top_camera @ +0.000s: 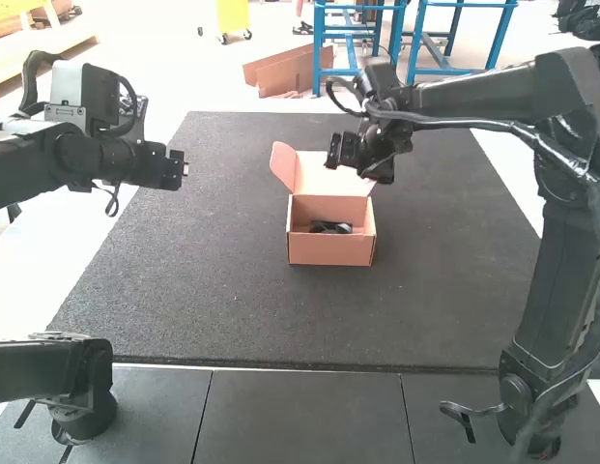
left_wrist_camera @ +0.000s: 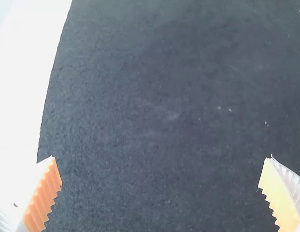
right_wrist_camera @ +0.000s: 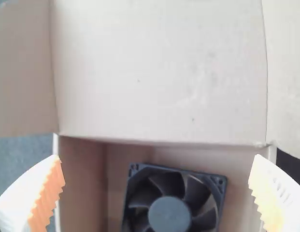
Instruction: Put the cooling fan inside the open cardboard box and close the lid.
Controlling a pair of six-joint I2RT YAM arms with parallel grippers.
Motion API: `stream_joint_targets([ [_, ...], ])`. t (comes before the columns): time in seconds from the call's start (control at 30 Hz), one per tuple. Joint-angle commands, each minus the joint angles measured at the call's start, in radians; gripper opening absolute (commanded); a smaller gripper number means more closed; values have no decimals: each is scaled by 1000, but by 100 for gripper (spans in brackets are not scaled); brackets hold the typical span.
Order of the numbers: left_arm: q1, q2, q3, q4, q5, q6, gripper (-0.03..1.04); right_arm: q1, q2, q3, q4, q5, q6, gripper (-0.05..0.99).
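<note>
Both pairs of jaws stand apart; the right jaws hover above the cardboard box point(top_camera: 330, 248), cooling fan point(right_wrist_camera: 172, 208) inside, lid point(top_camera: 314, 174) upright.

You have bright, even light: the table point(top_camera: 48, 251) left of the black mat point(top_camera: 203, 280) glares white, and the cardboard box point(top_camera: 330, 244) on the mat shades its inside.

Fan mostly out of sight
At centre frame in the high view, the front wall of the cardboard box point(top_camera: 330, 249) hides all but a dark sliver of the cooling fan point(top_camera: 330, 228); in the right wrist view the frame edge cuts part of it off.
</note>
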Motion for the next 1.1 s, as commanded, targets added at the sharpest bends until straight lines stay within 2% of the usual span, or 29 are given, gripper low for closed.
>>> stream_joint_targets([
  [0.0,-8,51,52,32,13,-6,97,-44,-132,26,11,-57,-24,89],
  [0.17,-14,153,78,86,15,-7,97,-101,-251,-76,35,-8,-187,90],
  [0.23,-30,196,92,116,13,-7,97,-125,-297,-134,60,-4,-259,90],
  [0.3,-54,241,109,145,7,-9,97,-148,-342,-195,108,-3,-291,90],
  [0.4,-95,310,149,174,-1,-17,97,-174,-391,-278,201,17,-303,90],
  [0.67,-188,498,276,222,-59,-59,97,-219,-397,-336,249,17,-343,90],
  [0.83,-194,607,354,240,-79,-72,97,-236,-366,-313,253,14,-345,90],
  [1.07,-172,730,439,270,-102,-84,97,-242,-299,-251,247,11,-345,90],
])
